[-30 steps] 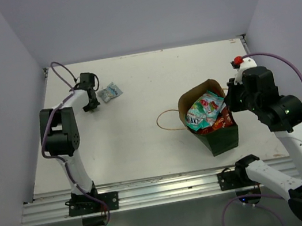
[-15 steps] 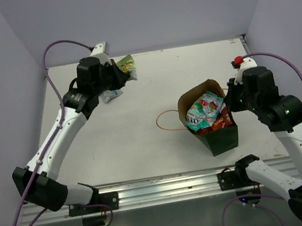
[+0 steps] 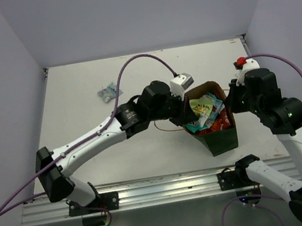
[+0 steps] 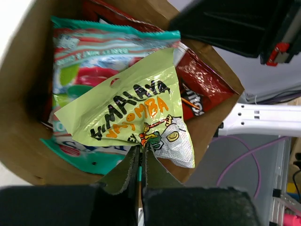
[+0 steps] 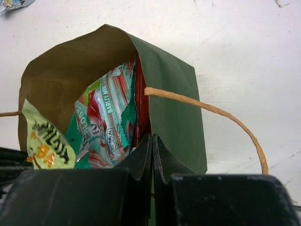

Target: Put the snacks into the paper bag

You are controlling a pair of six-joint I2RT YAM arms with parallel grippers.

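This looks like a robot lab, not a home. A bare white worktop (image 3: 133,81) sits inside plain pale purple walls (image 3: 138,10), like a big box. The left arm (image 3: 91,140) and the right arm (image 3: 282,110) are bolted to a metal rail (image 3: 163,184) at the near edge, with purple cables (image 3: 135,58) looping off them.

We count one paper bag (image 3: 221,138) with two loop handles (image 5: 211,110). Inside it we make out three snacks: one light green packet (image 4: 134,110), one teal packet (image 4: 89,47) and one red packet (image 4: 204,87); more may lie hidden. One pale blue-silver packet (image 3: 109,91) sits outside. Arms (image 3: 91,141): two.
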